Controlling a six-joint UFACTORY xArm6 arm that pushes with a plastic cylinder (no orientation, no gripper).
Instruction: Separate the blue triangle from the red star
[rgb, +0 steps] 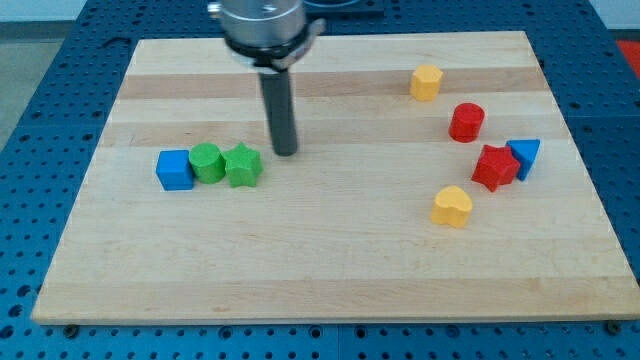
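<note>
Blocks sit in two groups on the wooden table (330, 270) in the single camera view. At the view's right, the blue triangle (526, 155) touches the right side of the red star (494, 167), with a red cylinder (466, 122) just above them, a yellow heart (452, 207) below and left, and a yellow hexagon (426, 82) further toward the top. At the view's left, a blue cube (174, 170), a green cylinder (207, 162) and a green star (242, 166) stand in a touching row. My tip (285, 152) rests just right of and slightly above the green star, well apart from the pair I care about. I have no claw here, only the rod, so nothing opens or closes. The triangle lies far to my tip's right, on the far side of the star; I judge I must travel right, skirt the star, and push between the two.
</note>
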